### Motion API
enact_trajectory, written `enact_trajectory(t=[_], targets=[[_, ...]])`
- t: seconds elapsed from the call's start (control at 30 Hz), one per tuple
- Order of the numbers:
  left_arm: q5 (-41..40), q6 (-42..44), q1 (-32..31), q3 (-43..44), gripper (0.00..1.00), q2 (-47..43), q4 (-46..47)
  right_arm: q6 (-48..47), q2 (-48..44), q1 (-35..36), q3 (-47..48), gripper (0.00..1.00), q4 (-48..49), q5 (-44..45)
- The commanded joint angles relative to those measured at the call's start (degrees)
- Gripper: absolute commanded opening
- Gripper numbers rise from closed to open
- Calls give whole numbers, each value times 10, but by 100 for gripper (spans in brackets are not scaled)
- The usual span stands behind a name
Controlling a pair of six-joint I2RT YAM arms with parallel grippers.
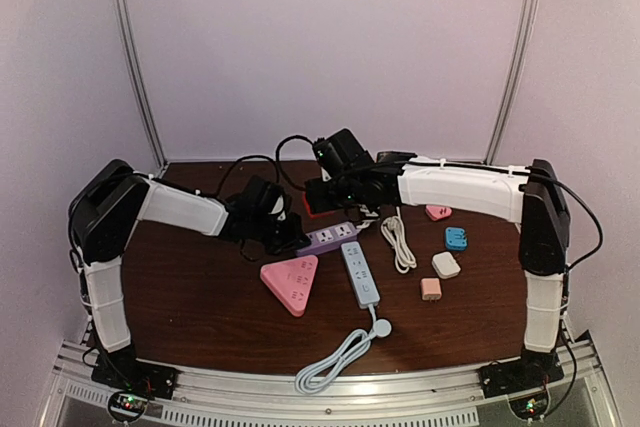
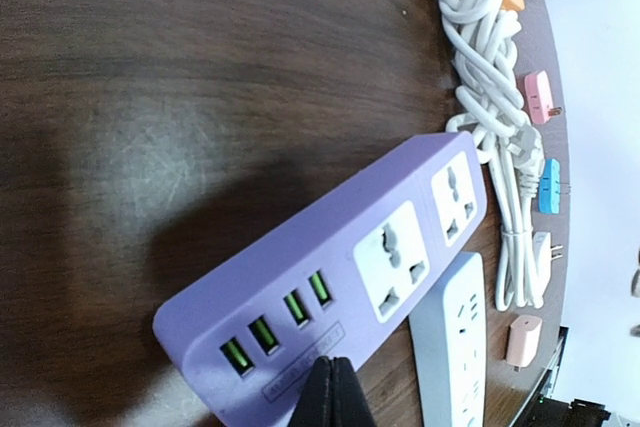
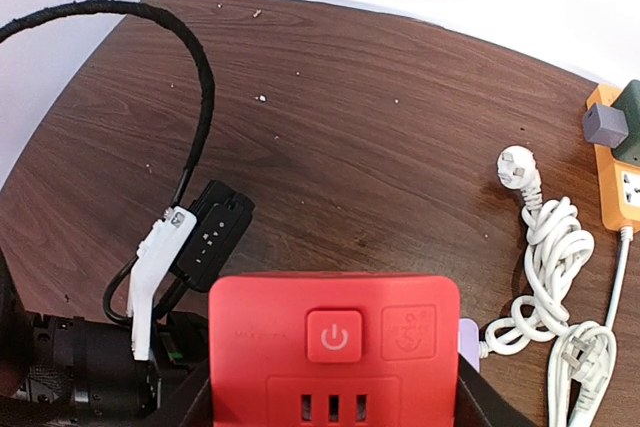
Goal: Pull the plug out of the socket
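Press the purple strip (image 2: 330,277) down with the closed left fingers (image 2: 320,397) while the right fingers (image 3: 192,407) hold the red plug (image 3: 335,347), already pulled off.

The table (image 1: 200,317) is dark brown wood grain, scuffed paler in patches. The power strip (image 2: 330,277) is lilac purple, with white socket faces and four green-lit USB slots. The plug (image 3: 335,347) is bright red, its button and markings the same red. Near the table's middle lie a pink triangular strip (image 1: 292,282) and a pale blue-grey strip (image 1: 360,273), whose white cord (image 1: 335,357) runs toward the near edge. Toward the right edge are a white coiled cable (image 1: 399,241), a pink adapter (image 1: 438,212), a blue adapter (image 1: 456,238), a white adapter (image 1: 446,265) and a peach adapter (image 1: 431,289). An orange strip (image 3: 615,187) carries a grey cube (image 3: 604,125). The left arm (image 1: 185,209) and right arm (image 1: 460,190) are white with black joints.
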Motion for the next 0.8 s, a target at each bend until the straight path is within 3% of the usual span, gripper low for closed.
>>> enact_trajectory(t=[0.0, 0.3, 0.77], targets=[[-40, 11, -1, -19, 0, 3, -132, 8, -9, 4, 20, 23, -3, 17], [-42, 18, -1, -23, 0, -25, -106, 26, -54, -9, -13, 23, -11, -33], [-86, 57, -2, -41, 5, -128, -135, 88, 30, -130, 17, 26, 137, -306]])
